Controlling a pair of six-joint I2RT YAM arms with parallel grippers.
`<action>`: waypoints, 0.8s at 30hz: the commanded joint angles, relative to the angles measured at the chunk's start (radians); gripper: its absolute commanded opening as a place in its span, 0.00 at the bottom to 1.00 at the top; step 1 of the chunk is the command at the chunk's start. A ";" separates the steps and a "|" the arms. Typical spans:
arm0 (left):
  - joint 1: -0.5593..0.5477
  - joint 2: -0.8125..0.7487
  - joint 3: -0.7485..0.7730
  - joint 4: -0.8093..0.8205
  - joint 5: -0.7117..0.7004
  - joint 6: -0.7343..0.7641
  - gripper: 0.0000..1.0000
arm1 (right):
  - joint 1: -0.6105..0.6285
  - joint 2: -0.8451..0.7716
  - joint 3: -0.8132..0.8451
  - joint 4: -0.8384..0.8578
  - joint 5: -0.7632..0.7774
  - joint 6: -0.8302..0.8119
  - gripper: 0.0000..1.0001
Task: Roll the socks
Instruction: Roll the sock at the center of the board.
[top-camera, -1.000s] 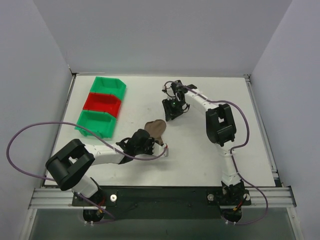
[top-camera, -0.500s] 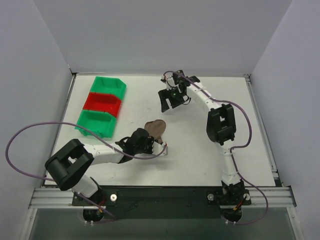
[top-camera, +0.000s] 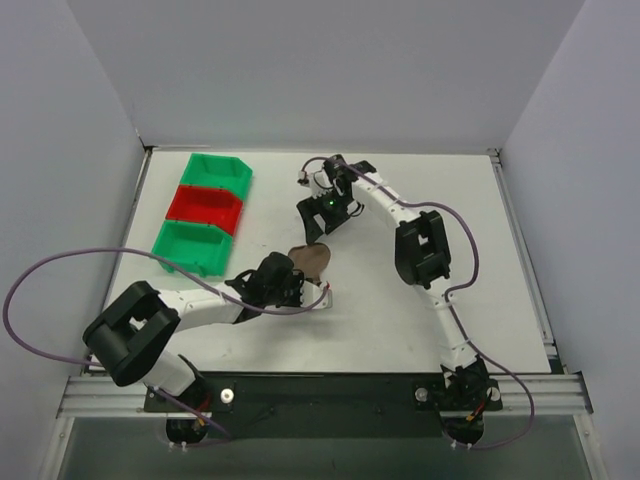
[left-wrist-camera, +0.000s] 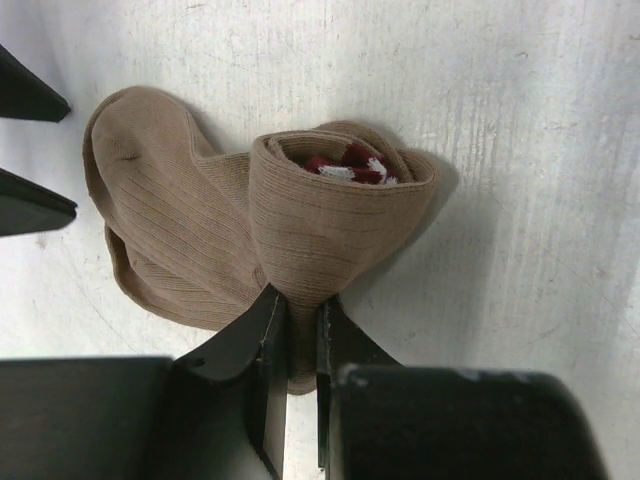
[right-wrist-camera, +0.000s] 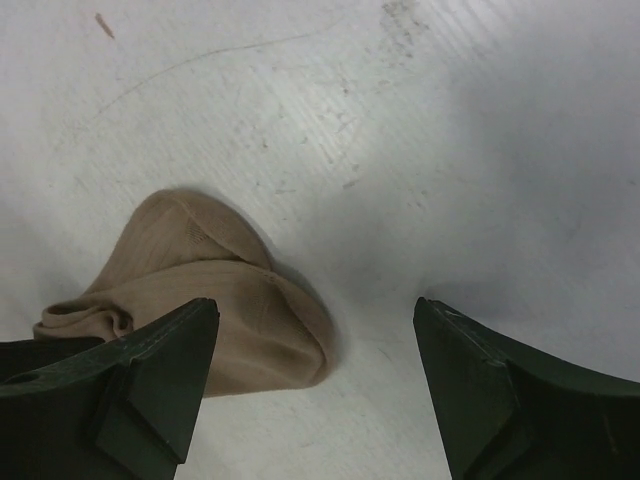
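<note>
The tan-brown sock (top-camera: 311, 259) lies on the white table near its middle, partly rolled. In the left wrist view the rolled part (left-wrist-camera: 335, 225) stands as a loop with the maroon, white-striped cuff (left-wrist-camera: 347, 165) tucked inside, and the flat toe end (left-wrist-camera: 160, 230) spreads to the left. My left gripper (left-wrist-camera: 294, 315) is shut on the rolled sock's lower fold; it also shows in the top view (top-camera: 283, 280). My right gripper (top-camera: 318, 213) is open and empty, hovering just beyond the sock. The sock's toe end (right-wrist-camera: 215, 300) shows by its left finger (right-wrist-camera: 150, 380).
Three small bins stand in a row at the back left: green (top-camera: 217, 172), red (top-camera: 206, 206), green (top-camera: 195, 247). A purple cable (top-camera: 60, 262) loops over the table's left side. The tips of my right gripper show at the left edge of the left wrist view (left-wrist-camera: 30, 150).
My right arm has swung left and toward the sock, with its gripper still open. My left gripper stays shut on the sock, shifted slightly.
</note>
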 joint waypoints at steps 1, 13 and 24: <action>0.010 -0.042 0.034 -0.045 0.058 -0.023 0.00 | 0.030 0.055 0.013 -0.111 -0.075 -0.020 0.82; 0.017 -0.060 0.031 -0.065 0.078 -0.029 0.00 | 0.097 0.141 0.076 -0.138 -0.075 -0.021 0.74; 0.019 -0.066 0.024 -0.065 0.071 -0.025 0.00 | 0.134 0.118 0.028 -0.135 0.039 -0.001 0.48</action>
